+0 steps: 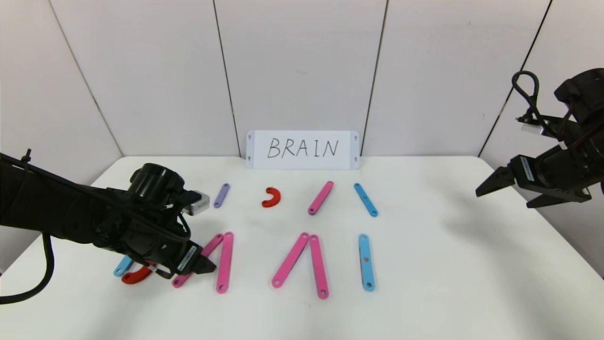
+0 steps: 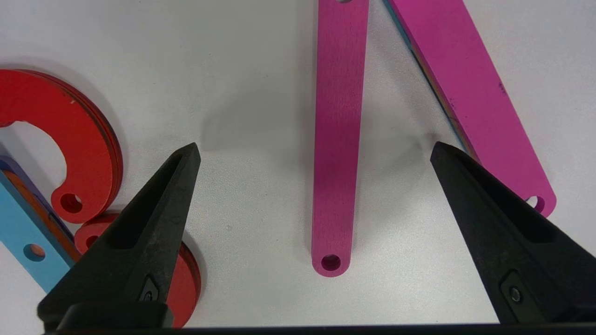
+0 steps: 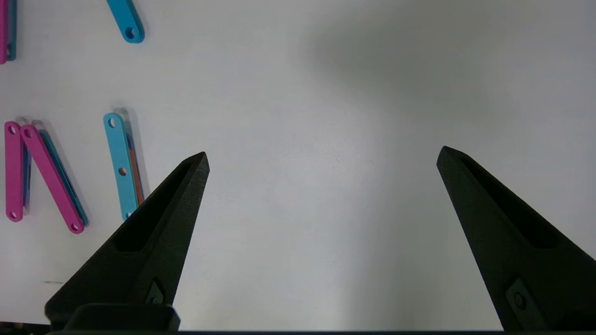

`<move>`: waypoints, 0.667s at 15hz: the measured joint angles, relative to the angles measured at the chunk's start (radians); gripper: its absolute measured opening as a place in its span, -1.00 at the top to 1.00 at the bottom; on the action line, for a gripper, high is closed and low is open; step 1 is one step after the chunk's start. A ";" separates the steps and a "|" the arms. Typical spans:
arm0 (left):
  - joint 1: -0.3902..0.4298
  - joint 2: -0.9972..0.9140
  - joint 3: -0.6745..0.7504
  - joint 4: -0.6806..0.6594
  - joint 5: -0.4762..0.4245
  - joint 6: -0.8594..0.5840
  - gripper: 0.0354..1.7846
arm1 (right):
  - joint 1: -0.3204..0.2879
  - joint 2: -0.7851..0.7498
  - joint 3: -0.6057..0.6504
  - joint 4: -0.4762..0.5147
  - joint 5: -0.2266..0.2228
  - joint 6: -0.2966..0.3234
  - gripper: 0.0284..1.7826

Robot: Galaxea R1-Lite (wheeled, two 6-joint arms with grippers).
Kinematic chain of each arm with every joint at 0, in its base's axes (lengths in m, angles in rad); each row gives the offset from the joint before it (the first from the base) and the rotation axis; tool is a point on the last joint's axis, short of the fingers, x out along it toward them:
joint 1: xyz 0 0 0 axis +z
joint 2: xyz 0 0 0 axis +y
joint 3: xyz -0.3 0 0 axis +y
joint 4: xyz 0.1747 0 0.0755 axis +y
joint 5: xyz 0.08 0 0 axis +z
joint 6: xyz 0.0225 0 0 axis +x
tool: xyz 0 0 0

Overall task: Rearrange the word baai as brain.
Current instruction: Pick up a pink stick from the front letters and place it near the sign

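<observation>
We read this as a lab test cell: a bare white tabletop boxed in by plain white wall panels, with a handwritten "BRAIN" card propped against the panels well beyond the left pincer. No household clutter.

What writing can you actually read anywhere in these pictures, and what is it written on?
"BRAIN": handwritten in dark capitals on the white card standing against the back wall.
Small white labels on the left arm and the right arm: too small to read.
The coloured plastic pieces carry no printed text.
</observation>
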State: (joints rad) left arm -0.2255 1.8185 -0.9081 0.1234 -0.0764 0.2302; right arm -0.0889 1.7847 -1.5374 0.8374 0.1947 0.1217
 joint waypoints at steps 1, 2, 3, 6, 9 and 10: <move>0.000 0.000 0.000 0.000 0.000 0.000 -0.94 | 0.000 0.000 0.000 0.000 0.000 0.000 -0.92; 0.000 0.001 0.000 0.000 0.000 0.000 -0.94 | 0.000 0.001 0.000 0.000 0.000 0.000 -0.92; 0.000 0.001 0.000 0.000 0.000 0.000 -0.94 | 0.000 0.001 0.000 0.000 0.000 0.000 -0.92; 0.000 0.003 0.001 0.000 0.000 0.000 -0.94 | 0.000 0.001 0.000 0.000 0.000 0.000 -0.92; -0.002 0.005 0.007 0.000 -0.001 0.001 -0.84 | 0.000 0.001 0.000 0.000 -0.001 0.000 -0.92; -0.005 0.006 0.010 0.000 0.001 0.001 -0.75 | 0.000 0.001 0.000 0.000 -0.001 0.000 -0.92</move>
State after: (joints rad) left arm -0.2304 1.8247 -0.8985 0.1230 -0.0755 0.2317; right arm -0.0889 1.7853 -1.5374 0.8374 0.1934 0.1217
